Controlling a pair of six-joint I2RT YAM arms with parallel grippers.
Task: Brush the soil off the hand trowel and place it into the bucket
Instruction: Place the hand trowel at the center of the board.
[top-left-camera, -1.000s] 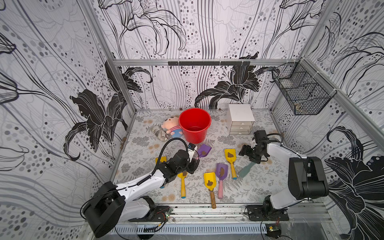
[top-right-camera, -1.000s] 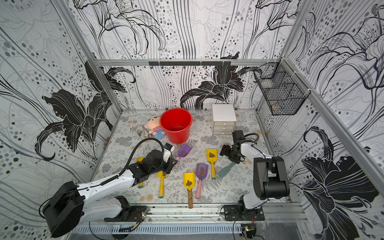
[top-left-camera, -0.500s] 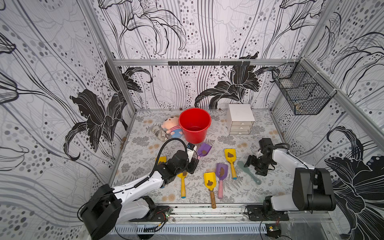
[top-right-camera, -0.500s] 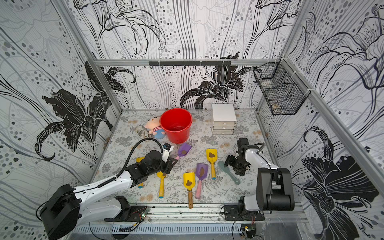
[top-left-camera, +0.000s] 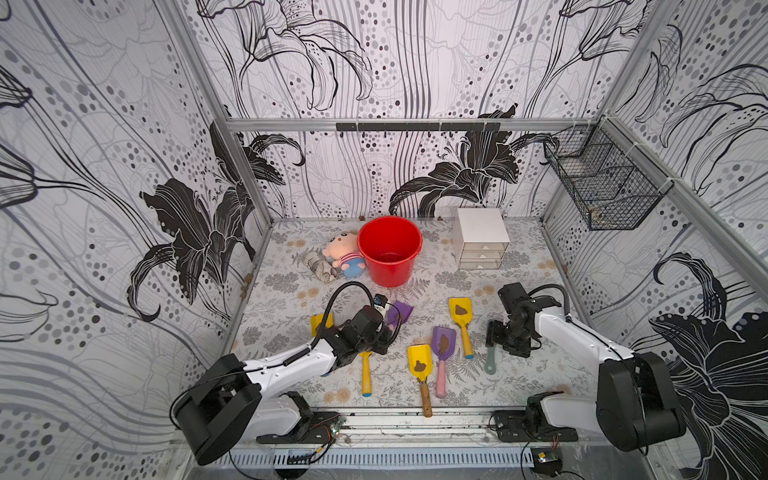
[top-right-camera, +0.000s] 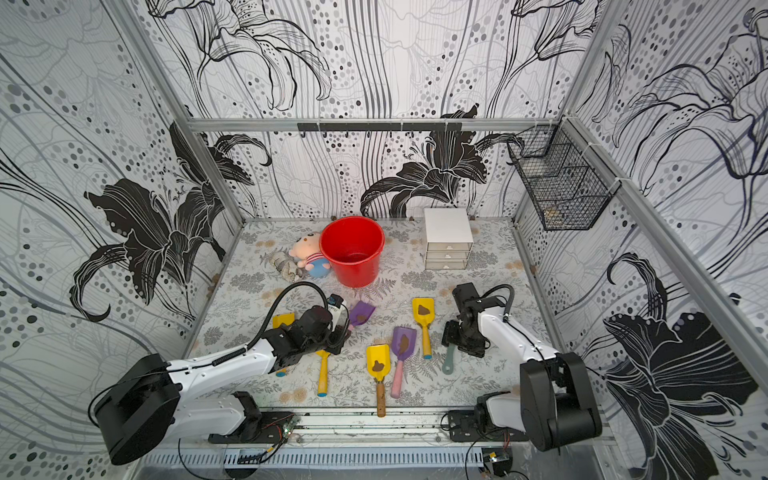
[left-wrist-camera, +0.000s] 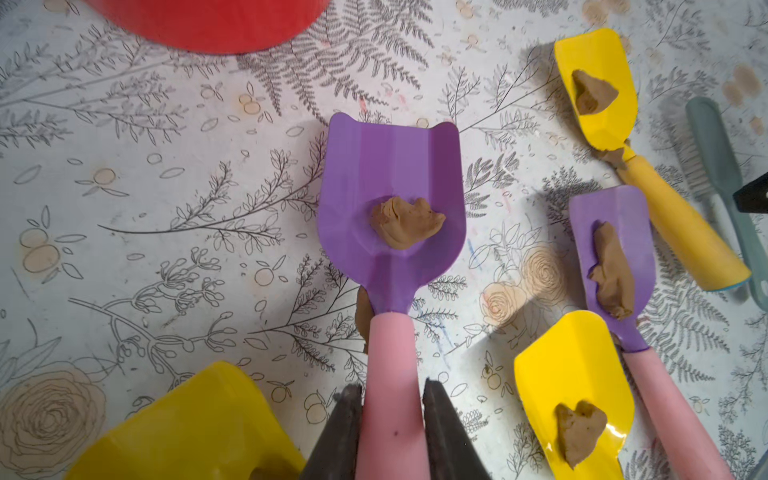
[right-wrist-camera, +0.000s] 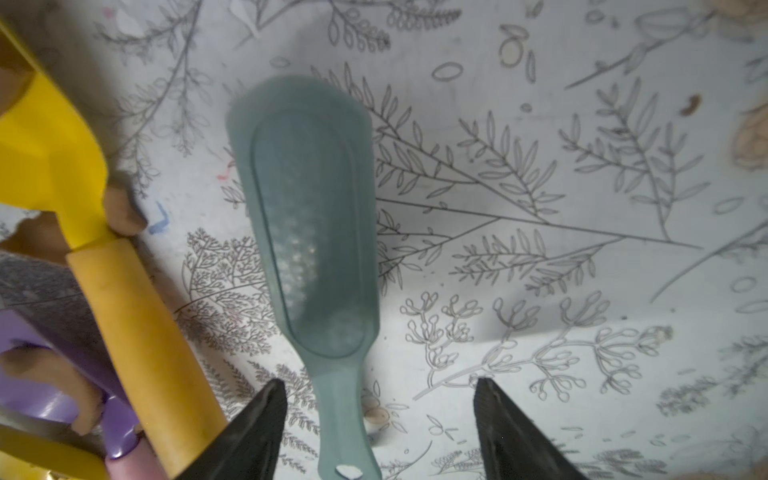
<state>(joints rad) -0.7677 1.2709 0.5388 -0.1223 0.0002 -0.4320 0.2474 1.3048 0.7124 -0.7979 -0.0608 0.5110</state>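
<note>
Purple trowel (left-wrist-camera: 392, 174) clamped in the left end effector (left-wrist-camera: 390, 399); right end effector (right-wrist-camera: 378, 390) open over the brush (right-wrist-camera: 307, 216).
Nearest, the right jaws stand apart on either side of the teal brush handle, which lies flat on the worktop (top-left-camera: 286, 299). A little farther, the left jaws pinch the trowel's pink handle, with a brown clump of soil (left-wrist-camera: 405, 222) on its blade. Farthest, the red bucket (top-left-camera: 390, 274) stands upright beyond the blade.

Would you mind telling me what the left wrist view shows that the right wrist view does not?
Only left wrist: the left gripper shut on the pink handle of a purple trowel bearing soil, plus the red bucket. Only right wrist: the right gripper, open astride the brush. Both: that brush and the neighbouring yellow trowel.
</note>
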